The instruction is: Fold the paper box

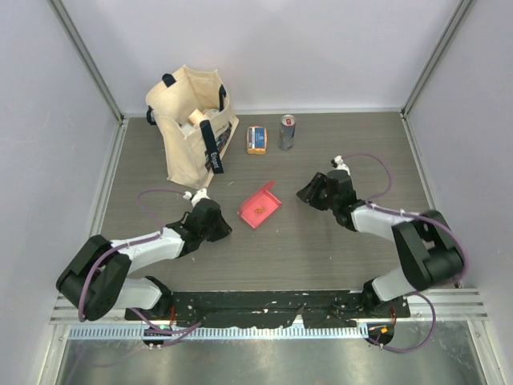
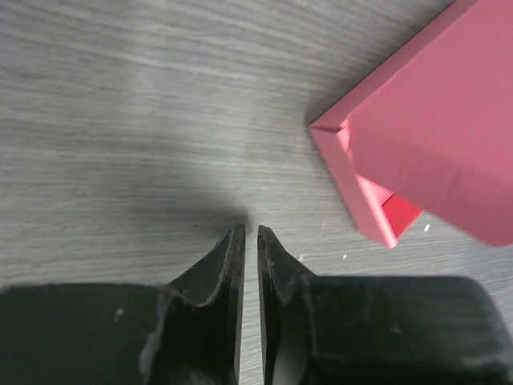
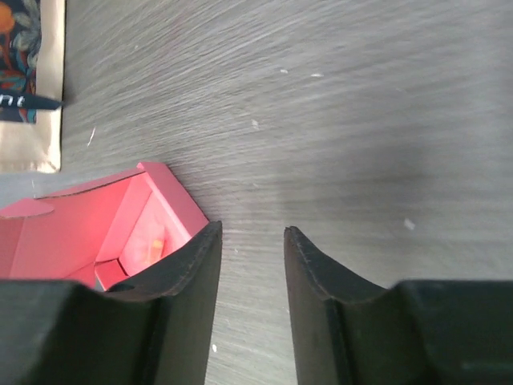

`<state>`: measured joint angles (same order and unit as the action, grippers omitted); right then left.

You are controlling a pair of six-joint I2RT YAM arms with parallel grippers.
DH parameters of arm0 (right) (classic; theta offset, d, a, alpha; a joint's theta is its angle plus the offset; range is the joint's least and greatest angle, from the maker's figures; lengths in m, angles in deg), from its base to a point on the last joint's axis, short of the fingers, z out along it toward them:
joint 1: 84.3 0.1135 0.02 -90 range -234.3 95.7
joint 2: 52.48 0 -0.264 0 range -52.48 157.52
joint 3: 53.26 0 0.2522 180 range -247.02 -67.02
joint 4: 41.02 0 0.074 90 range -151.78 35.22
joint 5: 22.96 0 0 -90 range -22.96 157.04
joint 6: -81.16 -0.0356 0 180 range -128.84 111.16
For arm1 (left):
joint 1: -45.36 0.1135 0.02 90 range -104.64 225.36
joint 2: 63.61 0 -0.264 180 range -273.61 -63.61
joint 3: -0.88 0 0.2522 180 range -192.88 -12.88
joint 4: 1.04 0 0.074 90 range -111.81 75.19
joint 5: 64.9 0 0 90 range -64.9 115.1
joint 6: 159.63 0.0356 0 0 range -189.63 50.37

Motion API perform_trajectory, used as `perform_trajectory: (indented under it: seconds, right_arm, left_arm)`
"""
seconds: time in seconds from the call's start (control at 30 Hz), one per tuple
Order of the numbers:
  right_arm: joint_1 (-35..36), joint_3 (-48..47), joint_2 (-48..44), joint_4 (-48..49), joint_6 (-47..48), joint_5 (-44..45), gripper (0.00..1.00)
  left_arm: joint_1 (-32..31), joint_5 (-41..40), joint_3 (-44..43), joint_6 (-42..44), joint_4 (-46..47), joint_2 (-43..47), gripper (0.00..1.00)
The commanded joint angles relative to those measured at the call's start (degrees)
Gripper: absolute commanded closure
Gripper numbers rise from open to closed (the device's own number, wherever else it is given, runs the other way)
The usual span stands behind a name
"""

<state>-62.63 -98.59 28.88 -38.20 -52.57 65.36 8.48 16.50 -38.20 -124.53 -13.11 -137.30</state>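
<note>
One paper box (image 1: pixel 260 207) — one can (image 1: pixel 287 131), one tote bag (image 1: pixel 181 154)

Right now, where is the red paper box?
In the top view the paper box lies open near the middle of the table, between the left gripper and the right gripper, nearer the arms than the tote bag.

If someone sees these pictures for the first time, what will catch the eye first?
The pinkish-red paper box lies open in the middle of the table, bright against the grey wood. Two black claws flank it without touching: the left claw nearly shut, the right claw open. A beige tote bag stands at the far left.
</note>
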Motion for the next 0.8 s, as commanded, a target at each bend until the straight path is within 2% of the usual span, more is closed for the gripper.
perform_trajectory:
  seconds: [0.0,0.17,0.33,0.43,0.53,0.57,0.6,0.63,0.77]
  right_arm:
    - [-0.3,-8.6,11.6,5.7,7.9,-13.7,0.64]
    - [-0.1,-8.2,18.7,15.1,2.3,-16.3,0.64]
    - [2.5,-1.9,16.3,21.5,-3.0,-16.9,0.65]
    - [6.1,1.1,13.9,24.3,-6.4,-18.2,0.65]
    - [6.3,3.4,9.4,22.6,-7.2,-16.9,0.64]
    - [5.8,3.4,6.7,20.5,-5.6,-16.4,0.63]
    - [5.5,2.8,5.4,17.0,-0.6,-13.1,0.62]
    - [5.5,0.9,4.1,8.9,3.5,-10.9,0.61]
    - [5.7,-3.3,-0.1,-0.7,19.0,-6.2,0.53]
  left_arm:
    - [1.2,3.0,-4.3,-0.9,5.6,-4.0,0.85]
    - [2.0,3.8,-7.8,-0.7,7.3,-8.6,0.84]
    - [3.0,4.6,-12.1,-0.4,8.5,-14.4,0.82]
    - [4.0,5.3,-13.5,0.3,10.3,-16.3,0.76]
    - [5.5,5.0,-14.1,2.2,8.0,-14.5,0.64]
    - [5.8,4.6,-13.3,2.6,7.5,-13.2,0.56]
    - [6.4,4.5,-11.4,3.6,7.0,-11.6,0.53]
    - [6.6,4.4,-10.6,4.3,5.4,-8.4,0.5]
    - [6.7,5.1,-7.7,9.5,3.1,-0.5,0.41]
